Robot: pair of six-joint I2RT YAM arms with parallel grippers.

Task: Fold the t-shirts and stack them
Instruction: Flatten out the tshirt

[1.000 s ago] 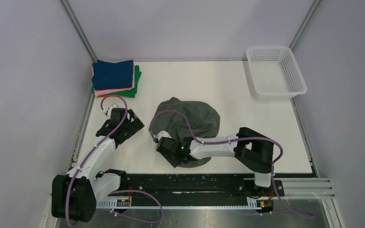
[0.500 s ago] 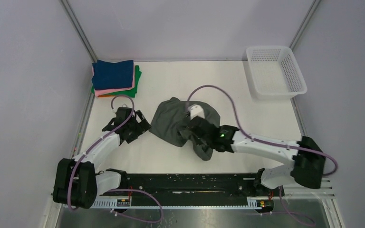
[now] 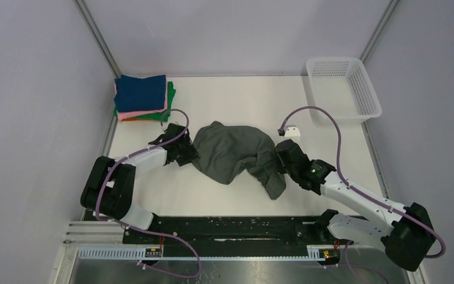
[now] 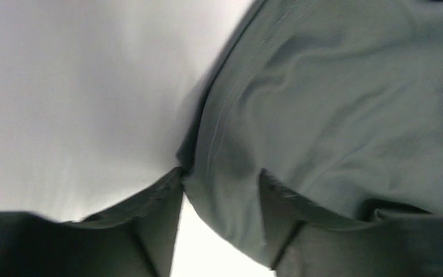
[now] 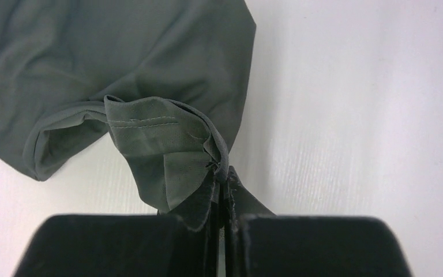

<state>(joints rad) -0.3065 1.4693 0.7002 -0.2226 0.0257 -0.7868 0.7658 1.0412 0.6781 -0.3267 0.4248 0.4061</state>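
Note:
A dark grey-green t-shirt (image 3: 230, 155) lies crumpled mid-table; it also fills the left wrist view (image 4: 334, 104) and the right wrist view (image 5: 121, 52). My right gripper (image 3: 275, 163) is at its right side, shut (image 5: 222, 173) on a bunched fold of its hem. My left gripper (image 3: 188, 155) is at the shirt's left edge. Its jaws (image 4: 219, 176) stand apart with the shirt's edge lying between them, the left finger (image 4: 161, 196) touching the seam. Folded t-shirts are stacked (image 3: 143, 97) at the back left, navy on top, then pink, orange and green.
A white mesh basket (image 3: 343, 89) stands at the back right corner. The white tabletop (image 3: 213, 94) is bounded by grey walls at the left, back and right. A purple cable loops above each arm.
My right arm swung to the right, dragging the shirt's hem with it. My left gripper moved right to the shirt's left edge, and its jaws narrowed around the cloth.

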